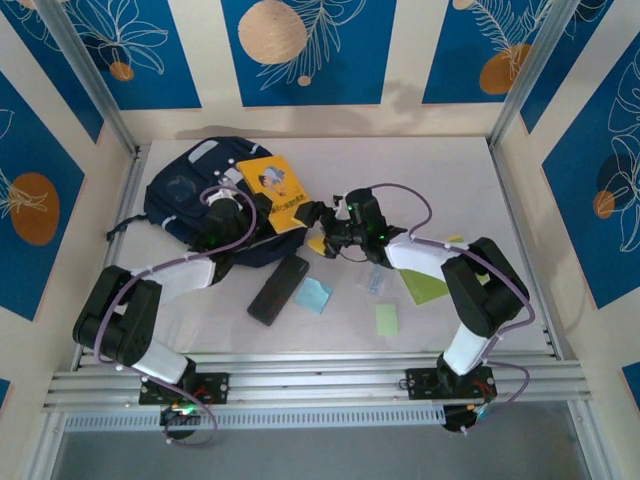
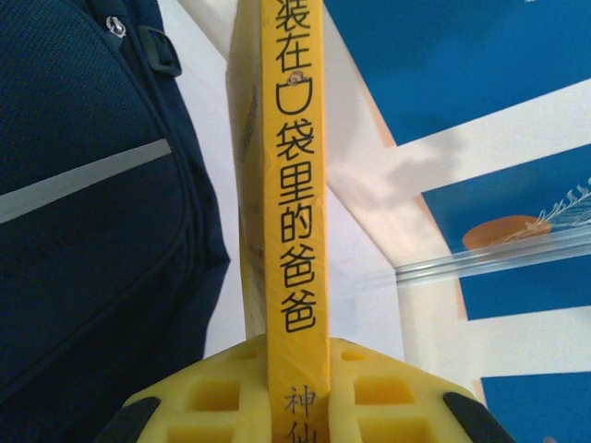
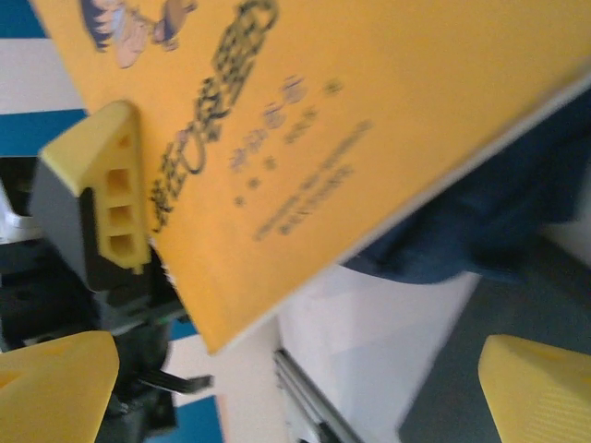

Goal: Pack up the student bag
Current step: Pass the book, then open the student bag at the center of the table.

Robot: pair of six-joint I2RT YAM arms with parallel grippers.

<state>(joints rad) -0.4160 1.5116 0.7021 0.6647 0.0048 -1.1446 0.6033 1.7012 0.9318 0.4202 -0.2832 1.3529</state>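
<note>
Yellow book pinched at its spine by left fingers beside the student bag; right fingers wide, seemingly clear of it.

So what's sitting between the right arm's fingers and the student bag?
A yellow book, pinched by the left fingers, lies between the open right fingers and the student bag, seen in the top view.

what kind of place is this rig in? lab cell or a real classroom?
Most likely a staged robot test cell, not a classroom: aluminium frame posts around a white table, printed blue wall panels, and two arms bolted to a base rail.
</note>
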